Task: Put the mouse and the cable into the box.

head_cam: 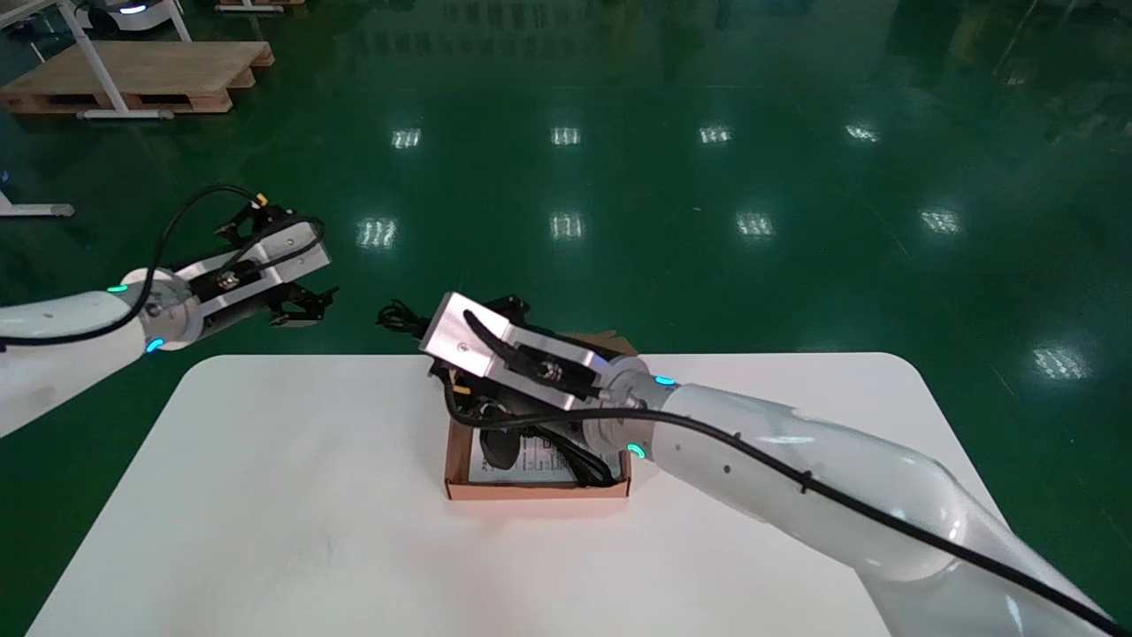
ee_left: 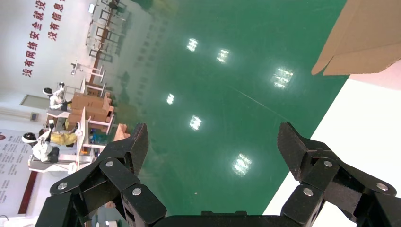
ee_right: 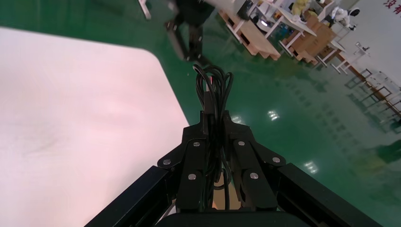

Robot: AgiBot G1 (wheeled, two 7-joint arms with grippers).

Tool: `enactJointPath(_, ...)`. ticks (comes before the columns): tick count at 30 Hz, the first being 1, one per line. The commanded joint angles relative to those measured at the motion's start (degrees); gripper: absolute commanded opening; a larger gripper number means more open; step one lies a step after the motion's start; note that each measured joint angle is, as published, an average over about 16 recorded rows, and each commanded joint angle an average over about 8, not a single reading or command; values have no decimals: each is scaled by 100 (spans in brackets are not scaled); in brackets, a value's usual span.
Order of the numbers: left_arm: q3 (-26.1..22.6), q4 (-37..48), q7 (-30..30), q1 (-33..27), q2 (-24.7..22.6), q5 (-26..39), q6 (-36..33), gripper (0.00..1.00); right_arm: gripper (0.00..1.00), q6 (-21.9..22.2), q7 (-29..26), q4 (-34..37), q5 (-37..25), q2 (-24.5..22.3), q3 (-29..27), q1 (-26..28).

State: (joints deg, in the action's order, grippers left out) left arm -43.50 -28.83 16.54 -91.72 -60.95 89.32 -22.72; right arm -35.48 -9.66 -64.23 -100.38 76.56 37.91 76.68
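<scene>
Your right gripper [ee_right: 216, 125] is pinched tight on the coiled black cable [ee_right: 215, 85], above the far edge of the cardboard box [head_cam: 536, 489] on the white table [head_cam: 265, 495]. The mouse [head_cam: 498, 448] lies in the box on a printed sheet [head_cam: 531, 462], its text too small to read. Your left gripper [ee_left: 213, 135] hangs past the table's far left corner, fingers spread wide. Red Chinese characters [ee_left: 35, 45] mark the far wall.

The box [head_cam: 539, 488] sits mid-frame on the table [head_cam: 265, 495], with the mouse [head_cam: 497, 449] in its left half. Above the box's far left corner, the right gripper [ee_right: 215, 120] clamps the cable [head_cam: 400, 316]. The left gripper [head_cam: 305, 303] hangs at the frame's left, beyond the table's far edge.
</scene>
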Motion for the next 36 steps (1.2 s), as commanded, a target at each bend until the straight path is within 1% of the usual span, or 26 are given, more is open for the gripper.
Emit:
enactJointPath(1, -21, -37, -65, 7, 13, 36, 9, 100, 0, 213, 154, 144, -72, 97, 82, -41)
enactJointPath(6, -69, -117, -214, 22, 40, 122, 28, 100, 0, 690, 290, 376, 9, 131, 535, -79)
enactJointPath(11, -113, -191, -355, 35, 66, 204, 45, 100, 0, 1292, 125, 840, -17, 157, 1023, 14)
enactJointPath(12, -120, -203, -377, 37, 70, 218, 47, 100, 4, 1401, 78, 927, -29, 161, 1107, 31)
enactJointPath(13, -126, -212, -396, 38, 73, 229, 50, 100, 12, 1493, 38, 997, -38, 164, 1177, 45)
enactJointPath(16, -145, -243, -452, 44, 86, 263, 56, 100, 49, 1766, -106, 1224, -53, 174, 1404, 72)
enactJointPath(19, -154, -259, -475, 47, 93, 281, 59, 100, 87, 1888, -167, 1337, -55, 181, 1513, 83)
enactJointPath(20, -157, -263, -481, 48, 95, 286, 59, 100, 96, 1917, -180, 1364, -55, 183, 1539, 86)
enactJointPath(21, -159, -268, -487, 48, 97, 291, 60, 100, 100, 1948, -195, 1394, -56, 185, 1566, 89)
enactJointPath(36, -148, -250, -459, 48, 89, 270, 61, 100, 100, 1772, -127, 1247, -27, 155, 1420, 77)
